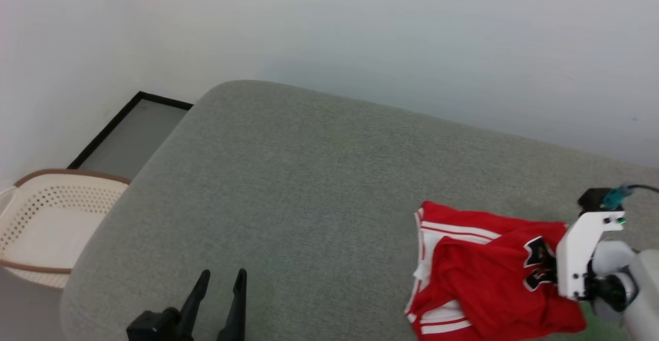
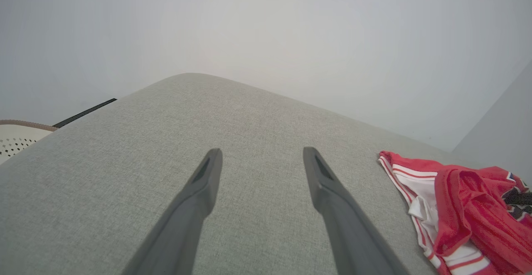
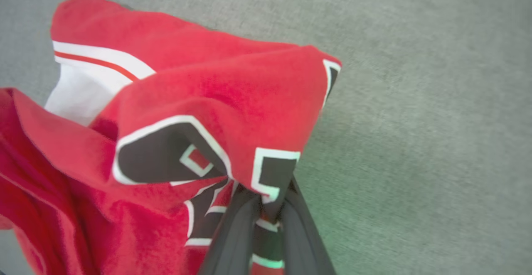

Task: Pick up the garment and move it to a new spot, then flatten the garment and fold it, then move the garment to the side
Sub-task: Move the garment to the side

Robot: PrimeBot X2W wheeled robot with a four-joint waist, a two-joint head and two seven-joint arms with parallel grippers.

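My R gripper (image 3: 266,200) is pinched on a fold of the garment (image 1: 484,274), which sits bunched at the right of the grey cushion (image 1: 309,176). L gripper (image 1: 223,275) is wide open, holding nothing. Imo lift slow & straight so the pinch doesn't slip.

A grey, woven-fabric cushion (image 1: 288,186) with a rounded corner bears a crumpled red-and-white garment (image 1: 479,274), lying bunched on its near right part.
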